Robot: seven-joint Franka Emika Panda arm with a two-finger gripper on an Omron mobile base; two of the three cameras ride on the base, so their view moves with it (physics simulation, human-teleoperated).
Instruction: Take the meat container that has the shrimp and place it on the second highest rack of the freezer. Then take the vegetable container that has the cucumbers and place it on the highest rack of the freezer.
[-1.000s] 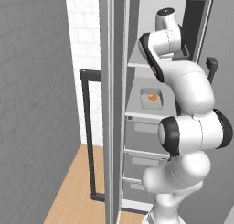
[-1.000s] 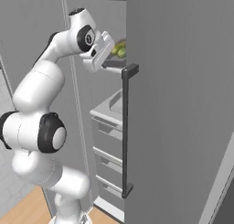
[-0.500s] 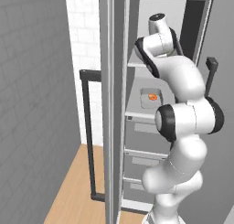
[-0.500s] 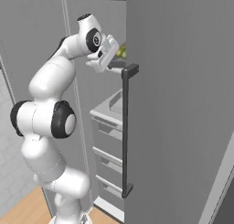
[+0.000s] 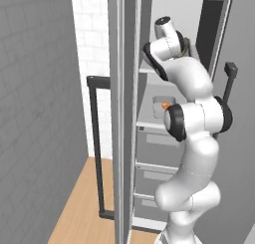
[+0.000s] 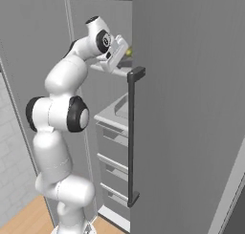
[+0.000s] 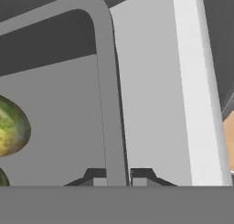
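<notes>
The gripper [image 7: 119, 177] is pinched tight on the wall of the cucumber container [image 7: 107, 104], resting on the freezer's top rack [image 5: 149, 68]. Next, let go and back out.

Mottled green-yellow cucumbers [image 7: 11, 127] in a grey container [image 7: 107, 90]; orange shrimp [image 5: 166, 105]; dark handle [image 6: 132, 137].

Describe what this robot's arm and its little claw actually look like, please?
The arm is a chain of rounded, glossy white shells with dark bands and dark round caps at the joints. No loose cables show. The hand is a flat white block at its end. The gripper has two small dark finger tips, squared and stubby, close together.
</notes>
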